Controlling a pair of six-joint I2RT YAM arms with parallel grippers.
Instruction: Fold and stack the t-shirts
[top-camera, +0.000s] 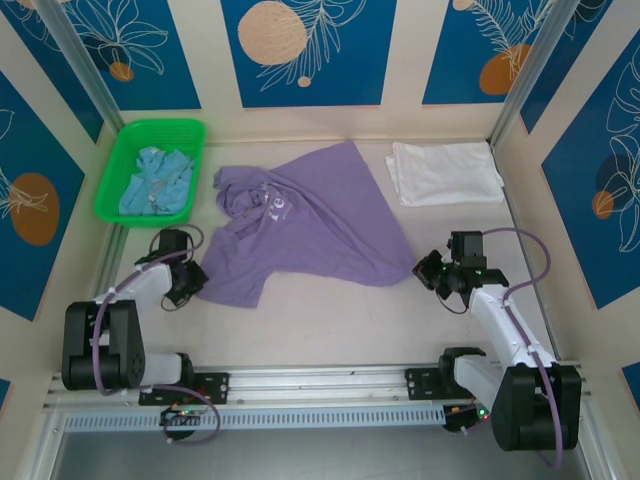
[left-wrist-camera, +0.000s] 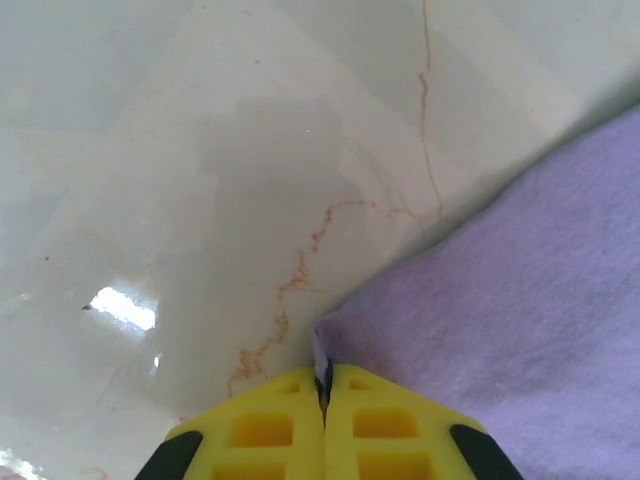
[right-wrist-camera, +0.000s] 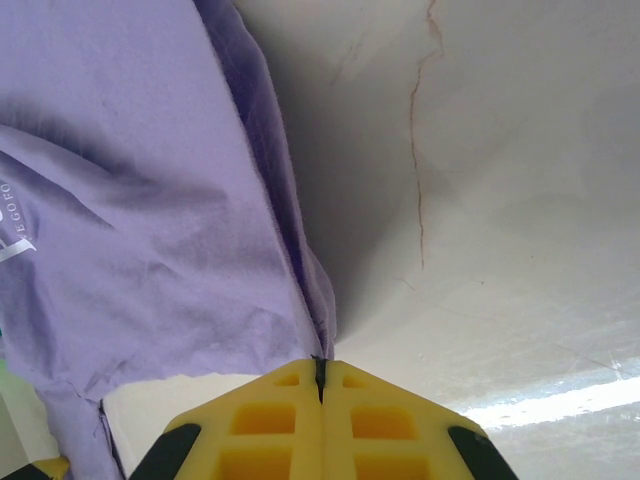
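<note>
A lavender-purple t-shirt (top-camera: 300, 225) with small white chest lettering lies crumpled across the middle of the table. My left gripper (top-camera: 192, 283) is at its near left corner, yellow jaws shut on the edge of the purple cloth (left-wrist-camera: 500, 300). My right gripper (top-camera: 425, 270) is at the shirt's near right corner, shut on a fold of the purple cloth (right-wrist-camera: 150, 220) that rises from the table. A folded white t-shirt (top-camera: 445, 172) lies flat at the back right. A light blue t-shirt (top-camera: 155, 182) is bunched inside the green basket (top-camera: 125, 155).
The green basket stands at the back left, close to the purple shirt's collar side. Side walls and metal posts (top-camera: 525, 75) close in the table. A rail (top-camera: 320, 380) runs along the near edge between the arm bases.
</note>
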